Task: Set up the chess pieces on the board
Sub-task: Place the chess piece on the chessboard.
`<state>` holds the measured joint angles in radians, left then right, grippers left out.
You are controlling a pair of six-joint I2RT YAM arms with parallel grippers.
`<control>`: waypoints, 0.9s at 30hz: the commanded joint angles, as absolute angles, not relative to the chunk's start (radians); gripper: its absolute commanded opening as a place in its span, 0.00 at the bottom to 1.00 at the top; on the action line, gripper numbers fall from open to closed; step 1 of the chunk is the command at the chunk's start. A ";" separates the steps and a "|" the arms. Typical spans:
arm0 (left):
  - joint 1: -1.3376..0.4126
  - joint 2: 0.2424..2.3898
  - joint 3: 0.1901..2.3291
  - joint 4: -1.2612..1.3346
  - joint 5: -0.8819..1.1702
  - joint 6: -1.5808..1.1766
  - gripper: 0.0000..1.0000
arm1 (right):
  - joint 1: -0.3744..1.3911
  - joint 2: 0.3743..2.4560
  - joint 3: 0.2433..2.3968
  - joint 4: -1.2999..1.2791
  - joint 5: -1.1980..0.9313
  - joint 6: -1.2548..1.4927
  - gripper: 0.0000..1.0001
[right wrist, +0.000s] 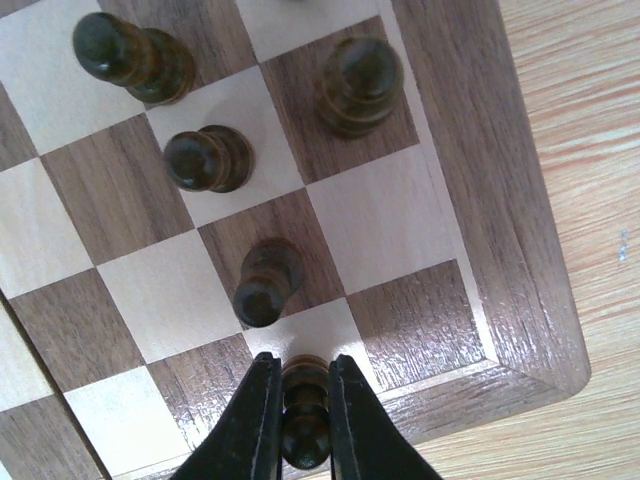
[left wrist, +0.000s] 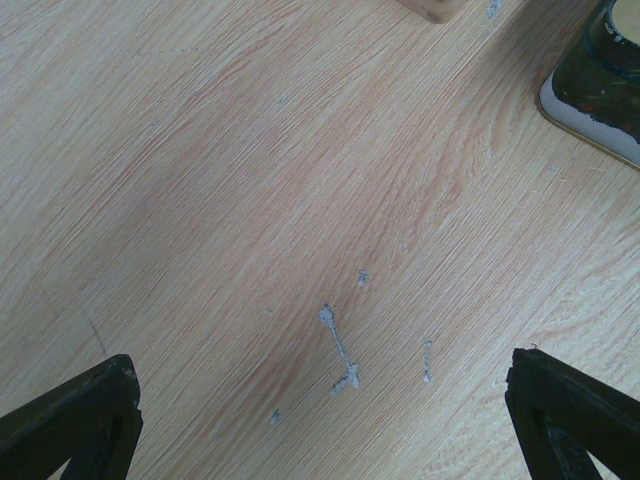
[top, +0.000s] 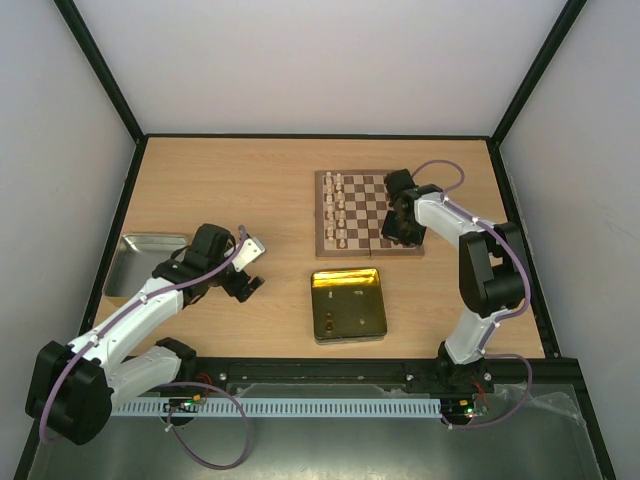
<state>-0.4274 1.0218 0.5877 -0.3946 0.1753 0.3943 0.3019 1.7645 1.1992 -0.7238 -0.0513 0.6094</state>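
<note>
We find the right gripper pinching one dark piece between both fingers. The held piece sits upright over the board, at its edge row near a corner, just inside the brown border. Four other dark pieces stand on board squares just beyond it. The pale pieces occupy the board's opposite side. The left gripper hangs with jaws spread wide over the table, well apart from the board.

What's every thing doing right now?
Right end effector, shut on a dark chess piece.
Left end effector, open over bare table.
Pale chess pieces, standing in two rows on the board.
Other dark pieces, standing upright.
Gold tin, open.
Grey tray, looks empty.
</note>
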 commanded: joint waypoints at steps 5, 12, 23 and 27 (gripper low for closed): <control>-0.434 1.019 0.574 -0.397 0.184 0.397 0.99 | 0.299 1.772 1.226 -0.723 -0.048 0.608 0.13; -0.436 1.020 0.575 -0.396 0.184 0.397 0.99 | 0.298 1.766 1.219 -0.724 -0.051 0.606 0.15; -0.437 1.021 0.575 -0.396 0.182 0.397 0.99 | 0.298 1.707 1.180 -0.742 -0.061 0.612 0.21; -0.439 1.026 0.573 -0.395 0.178 0.397 0.99 | 0.298 1.645 1.145 -0.756 -0.065 0.609 0.22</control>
<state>-0.4328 1.0218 0.5877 -0.3943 0.1753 0.3943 0.3012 1.7271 1.1767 -0.7238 -0.0685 0.6098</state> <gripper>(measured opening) 0.992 0.215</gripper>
